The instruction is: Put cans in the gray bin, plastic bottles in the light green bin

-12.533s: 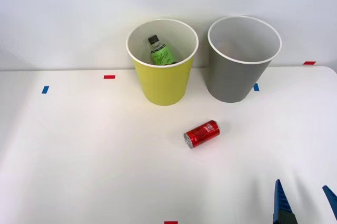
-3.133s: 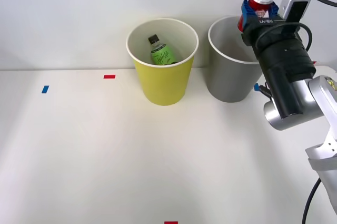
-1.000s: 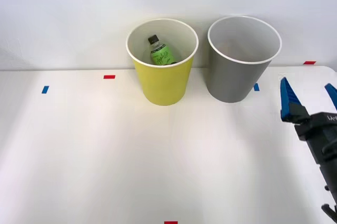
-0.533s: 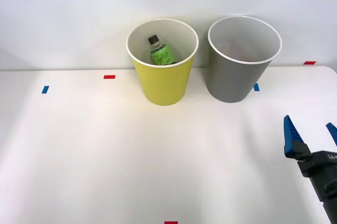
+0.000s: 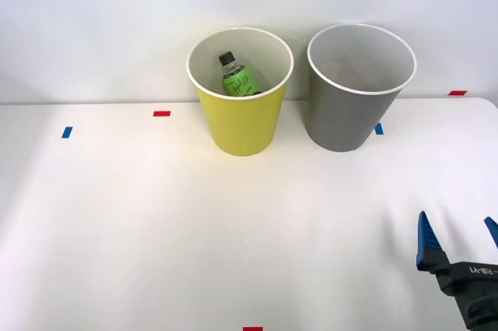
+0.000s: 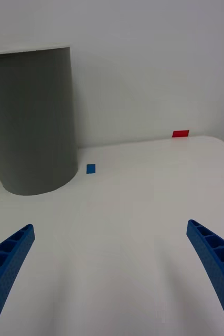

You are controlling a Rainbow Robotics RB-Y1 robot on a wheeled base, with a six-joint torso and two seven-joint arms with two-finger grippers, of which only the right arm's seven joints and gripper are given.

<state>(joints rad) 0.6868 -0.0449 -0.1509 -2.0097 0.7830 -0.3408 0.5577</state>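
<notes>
The light green bin stands at the back of the white table, and the plastic bottle with its black cap and green label leans inside it. To its right stands the gray bin; what lies inside it is hidden from view. The can is out of view. My right gripper hovers low at the table's front right corner, well short of the gray bin, open with nothing between its blue fingers.
Small tape marks lie on the table: red and blue at the left, blue beside the gray bin, red at the far right, red at the front edge. A white wall stands behind the bins.
My right gripper held the can above the gray bin, then came away open without it. Over the last second it has drawn back toward the front right corner.
</notes>
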